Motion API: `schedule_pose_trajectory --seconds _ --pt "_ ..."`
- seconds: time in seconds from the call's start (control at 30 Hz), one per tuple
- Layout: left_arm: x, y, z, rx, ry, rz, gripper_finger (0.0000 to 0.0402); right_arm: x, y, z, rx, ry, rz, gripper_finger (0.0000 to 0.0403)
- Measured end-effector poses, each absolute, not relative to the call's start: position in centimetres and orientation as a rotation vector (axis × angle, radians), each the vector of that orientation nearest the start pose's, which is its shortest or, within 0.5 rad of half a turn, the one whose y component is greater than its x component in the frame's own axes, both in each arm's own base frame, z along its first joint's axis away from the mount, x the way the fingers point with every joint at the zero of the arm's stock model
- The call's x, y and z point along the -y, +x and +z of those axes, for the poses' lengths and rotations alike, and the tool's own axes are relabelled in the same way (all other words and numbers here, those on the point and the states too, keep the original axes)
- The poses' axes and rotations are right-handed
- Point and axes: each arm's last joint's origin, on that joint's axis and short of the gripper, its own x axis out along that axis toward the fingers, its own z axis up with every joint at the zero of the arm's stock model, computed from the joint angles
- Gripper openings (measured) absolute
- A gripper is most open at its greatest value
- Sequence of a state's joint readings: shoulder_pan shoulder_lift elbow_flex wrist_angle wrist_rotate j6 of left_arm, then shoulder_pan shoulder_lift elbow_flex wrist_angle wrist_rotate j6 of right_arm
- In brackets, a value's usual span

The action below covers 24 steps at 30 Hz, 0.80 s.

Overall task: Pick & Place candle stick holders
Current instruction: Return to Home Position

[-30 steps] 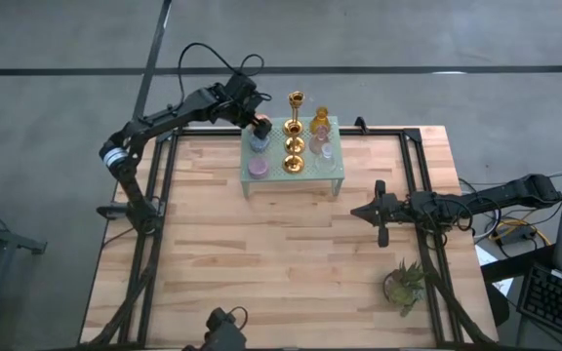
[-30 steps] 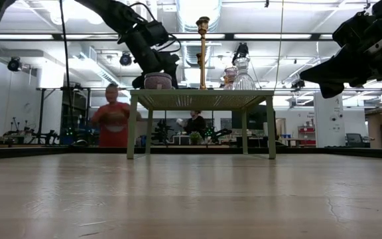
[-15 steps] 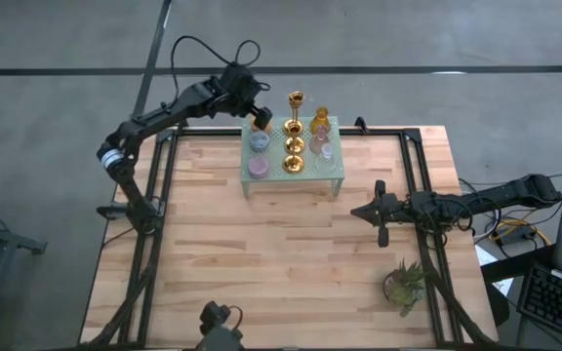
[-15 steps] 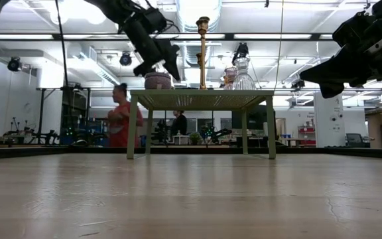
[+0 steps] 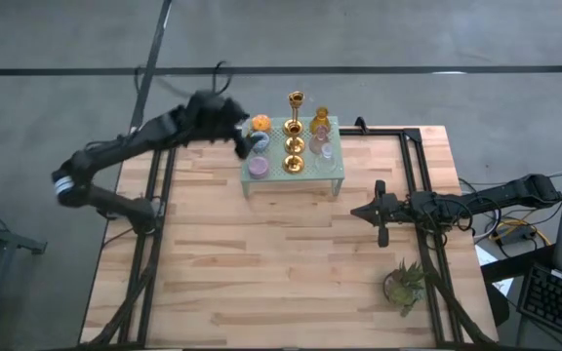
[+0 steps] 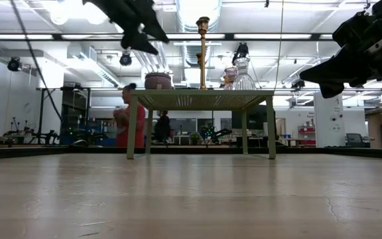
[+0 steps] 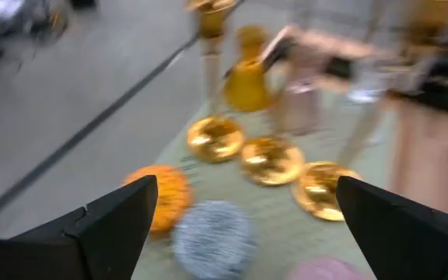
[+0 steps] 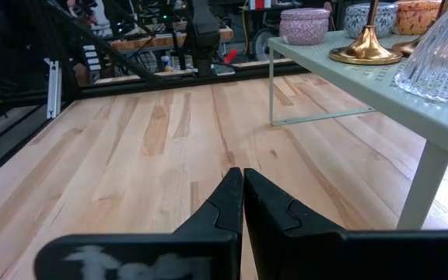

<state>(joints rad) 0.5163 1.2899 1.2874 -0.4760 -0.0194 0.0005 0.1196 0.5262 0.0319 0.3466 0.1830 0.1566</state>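
- candle stick holders (image 5: 294,144) — all on the pale green rack (image 5: 276,175), upper centre of the high view, at the far edge of the table (image 5: 261,273).
- Gold stemmed ones: shiny, with round bases and thin stems. The tall gold holder (image 6: 203,53) stands upright, long axis vertical, cup end up, and rises well above the rack top in the low view.
- Little round cups sit upright, mouths up. The orange cup (image 5: 260,123), blue cup (image 5: 259,142) and purple cup (image 5: 258,168) form a column on the rack's left side. The amber cup (image 5: 320,119) and clear cup (image 5: 326,151) are on its right side.
- left gripper (image 5: 238,136) — just left of the rack by the orange cup, and above rack-top level in the low view. Its fingers (image 7: 107,225) are spread wide and hold nothing.
- right gripper (image 5: 379,216) — centre right over the table, well apart from the rack. Its fingers are pressed together with nothing between them.
- potted plant (image 5: 404,283) — lower right.
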Motion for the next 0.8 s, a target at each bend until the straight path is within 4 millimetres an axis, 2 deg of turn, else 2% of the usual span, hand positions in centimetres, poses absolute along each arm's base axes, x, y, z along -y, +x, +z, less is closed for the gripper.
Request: schedule_pose_trajectory --seconds 0.13,0.27,0.43,0.53,0.8 --pt "-10.0 22.0 35.5 -0.348 -0.113 0.461 0.0399 -1.0 13.1 15.8 -0.141 0.134 -0.074 0.0009" --pt "-7.8 19.9 32.1 -0.308 -0.248 0.444 0.0399 -1.0 13.1 15.8 -0.141 0.134 -0.074 0.0009" --pt "-6.8 18.1 27.2 -0.256 -0.417 0.456 0.0397 -1.0 13.1 15.8 -0.141 0.134 -0.074 0.0009" --pt "-6.6 17.2 24.2 -0.254 -0.461 0.47 0.0397 -1.0 13.1 15.8 -0.141 0.134 -0.075 0.0009" --pt "-6.0 16.1 18.9 -0.197 -0.621 0.459 0.0397 -1.0 13.1 15.8 -0.141 0.134 -0.075 0.0009"
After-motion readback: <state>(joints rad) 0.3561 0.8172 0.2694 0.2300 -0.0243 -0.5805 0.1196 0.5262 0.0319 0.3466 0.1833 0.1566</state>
